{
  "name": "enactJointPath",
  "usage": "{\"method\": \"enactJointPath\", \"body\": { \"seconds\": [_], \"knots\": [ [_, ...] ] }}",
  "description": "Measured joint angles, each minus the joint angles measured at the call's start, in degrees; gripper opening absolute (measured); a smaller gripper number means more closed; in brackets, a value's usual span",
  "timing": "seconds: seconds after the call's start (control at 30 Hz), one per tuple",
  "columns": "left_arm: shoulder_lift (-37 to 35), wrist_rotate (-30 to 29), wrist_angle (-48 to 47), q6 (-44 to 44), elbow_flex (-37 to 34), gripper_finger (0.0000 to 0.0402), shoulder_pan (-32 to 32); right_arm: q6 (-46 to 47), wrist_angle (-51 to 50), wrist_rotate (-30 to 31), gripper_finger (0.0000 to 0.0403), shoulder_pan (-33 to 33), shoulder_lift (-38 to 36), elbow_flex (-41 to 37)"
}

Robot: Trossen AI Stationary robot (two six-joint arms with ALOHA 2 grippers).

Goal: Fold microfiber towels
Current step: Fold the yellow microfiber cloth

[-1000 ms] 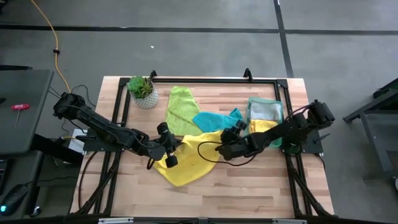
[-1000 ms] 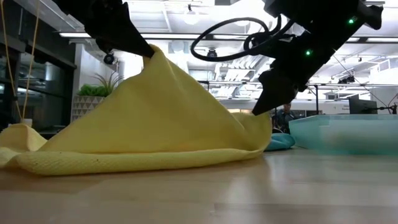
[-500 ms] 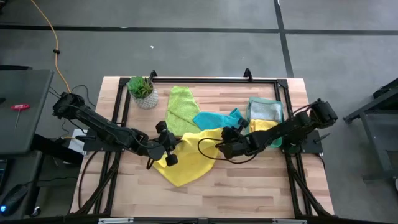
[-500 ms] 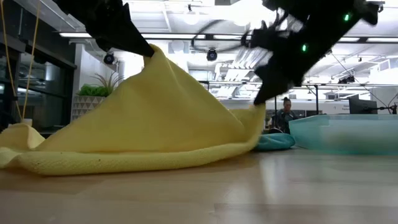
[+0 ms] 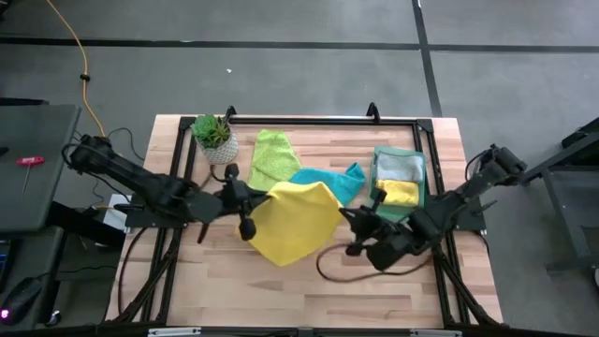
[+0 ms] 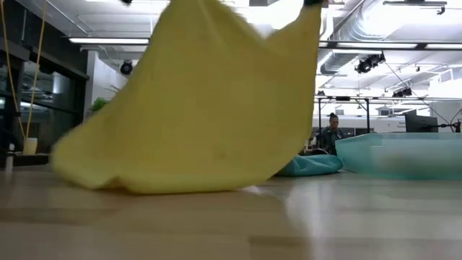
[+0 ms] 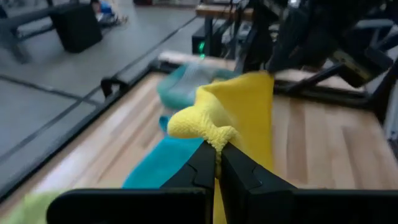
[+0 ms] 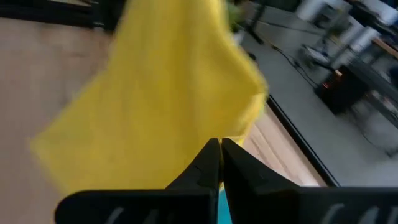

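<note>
A: Over the middle of the table we see the yellow towel [image 5: 292, 221] lifted and stretched between both arms, its lower edge brushing the wood in the low view [image 6: 195, 108].

B: Agreed. We note the left gripper [image 5: 245, 198] pinched shut on one bunched corner; its wrist view shows the fingers [image 7: 202, 168] meeting with yellow cloth between them.

A: And the right gripper [image 5: 351, 223]?

B: We see its fingers [image 8: 208, 163] pressed together at the towel's edge (the cloth hangs right at the tips), so we record it as clamped on the opposite corner.

A: Behind the yellow one we log a teal towel [image 5: 328, 178] flat on the table, partly covered by it, and a lime green towel [image 5: 273, 154] just beside that, toward the far edge.

B: We add the green tray [image 5: 413, 153] on the right, holding a grey towel [image 5: 398, 167] and a second yellow towel [image 5: 401, 192].

A: Potted plant [image 5: 213, 136] at the far left corner, close beside the lime green towel.
</note>
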Motion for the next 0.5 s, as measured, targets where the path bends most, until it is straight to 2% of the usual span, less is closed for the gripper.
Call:
{"method": "enactJointPath", "body": {
  "seconds": [0.13, 0.3, 0.5],
  "knots": [
    [-0.24, -0.9, -7.47, 2.42, 6.28, 0.0001, -1.6, -2.32, -5.2, -0.4, 0.0, 3.08, 0.0, 4.56],
    [-0.27, -6.27, -19.64, 1.35, 13.03, 0.0001, -3.69, 2.2, -16.75, 0.72, 0.0, 4.9, 0.0, 10.94],
    [-0.22, -6.41, -22.68, 0.38, 14.7, 0.0001, -6.55, 5.16, -25.37, 0.66, 0.0, 4.93, 0.0, 16.59]
  ]
}}
